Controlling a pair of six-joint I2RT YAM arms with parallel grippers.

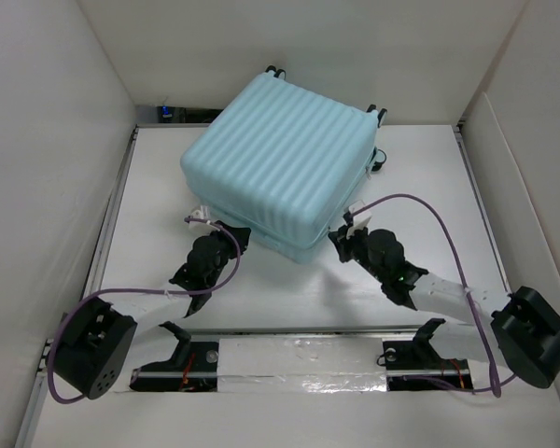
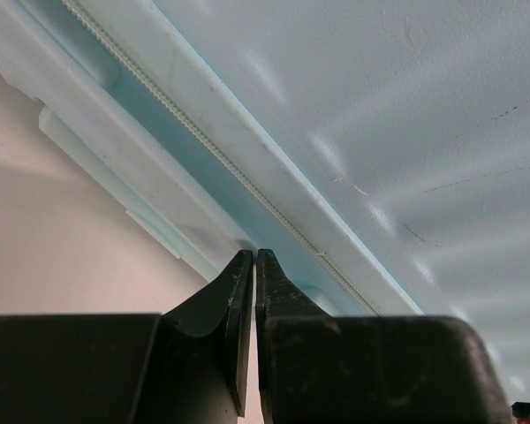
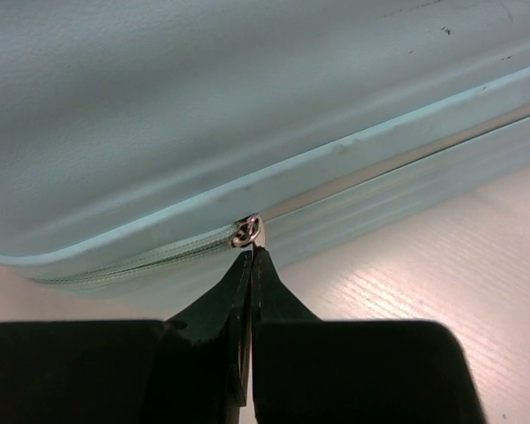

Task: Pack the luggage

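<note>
The luggage [image 1: 280, 159] is a pale aqua ribbed hard-shell suitcase lying flat with its lid down, at the back middle of the table. My left gripper [image 1: 240, 233] is shut and empty, with its tips against the suitcase's front-left seam. In the left wrist view the left gripper [image 2: 253, 256] touches the shell [image 2: 380, 132] just below the zipper track [image 2: 203, 141]. My right gripper [image 1: 342, 238] is at the front-right side. In the right wrist view the right gripper [image 3: 251, 256] is shut on the pull of the metal zipper slider [image 3: 247, 231]; the zipper looks closed to the slider's left.
Black-and-white caster wheels [image 1: 377, 113] stick out at the suitcase's far side. White walls [image 1: 47, 140] enclose the table on three sides. Purple cables [image 1: 420, 203] loop from both arms. A metal rail [image 1: 299, 359] runs along the near edge.
</note>
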